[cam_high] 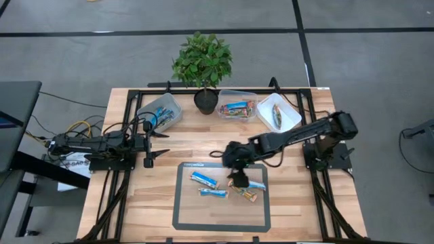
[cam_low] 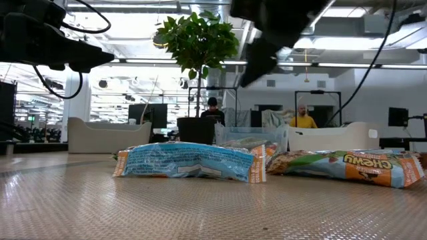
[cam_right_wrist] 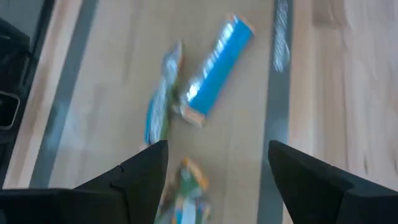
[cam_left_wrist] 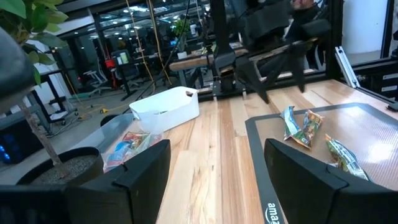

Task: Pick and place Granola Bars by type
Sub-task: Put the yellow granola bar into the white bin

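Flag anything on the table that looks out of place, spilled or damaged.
Nothing stands out. The granola bars on the grey mat lie loose at mixed angles, as expected before sorting. The three bins sit upright by the potted plant. The right claw hangs open over the bars; the left claw waits open near the table's left side.

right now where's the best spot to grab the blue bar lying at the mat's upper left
Probably across its middle, coming straight down from above. The blue bar lies flat and slanted on the mat, apart from the other bars, so its long edges are free. Turn the right gripper, hovering open nearby, so the fingers close across the narrow width rather than on the crimped ends.
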{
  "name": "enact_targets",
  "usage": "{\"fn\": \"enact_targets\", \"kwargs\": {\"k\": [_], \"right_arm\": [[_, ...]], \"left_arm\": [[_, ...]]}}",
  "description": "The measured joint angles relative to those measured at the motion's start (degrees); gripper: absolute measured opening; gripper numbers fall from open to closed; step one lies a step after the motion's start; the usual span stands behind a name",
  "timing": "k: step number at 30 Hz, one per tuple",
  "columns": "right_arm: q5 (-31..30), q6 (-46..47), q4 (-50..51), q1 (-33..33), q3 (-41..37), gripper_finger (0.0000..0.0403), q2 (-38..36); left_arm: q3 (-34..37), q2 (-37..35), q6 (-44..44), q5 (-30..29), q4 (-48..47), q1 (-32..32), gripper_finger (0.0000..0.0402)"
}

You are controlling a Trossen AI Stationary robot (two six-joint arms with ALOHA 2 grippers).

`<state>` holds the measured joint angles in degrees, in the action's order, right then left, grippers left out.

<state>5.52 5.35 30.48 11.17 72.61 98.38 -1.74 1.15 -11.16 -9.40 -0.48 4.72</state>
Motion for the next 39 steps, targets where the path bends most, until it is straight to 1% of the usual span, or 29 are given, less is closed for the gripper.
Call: {"fn": "enact_targets", "kwargs": {"k": [2,10,20,27,39], "right_arm": [[-0.89,-1.33,0.83,0.47,2.25,0.027,1.91],[-8.95,-1.05,2.94,2.19,10.81,0.027,10.62],[-10.57,1.64,2.05,4.03,19.92,0.027,21.13],[-11.81,2.2,2.69,4.19,22.81,0.027,25.57],[-11.83,3.37,1.02,4.23,23.44,0.027,28.43]], "left_arm": [[0.0,0.06,0.0,0.05,-0.01,0.0,0.0253],[-0.04,0.92,0.0,0.06,0.03,0.02,0.0253],[-0.04,1.09,0.0,0.08,0.01,0.02,0.0253],[-0.04,1.07,0.0,0.03,0.01,0.02,0.0253],[-0.04,1.07,0.0,0.03,0.01,0.02,0.0253]]}}
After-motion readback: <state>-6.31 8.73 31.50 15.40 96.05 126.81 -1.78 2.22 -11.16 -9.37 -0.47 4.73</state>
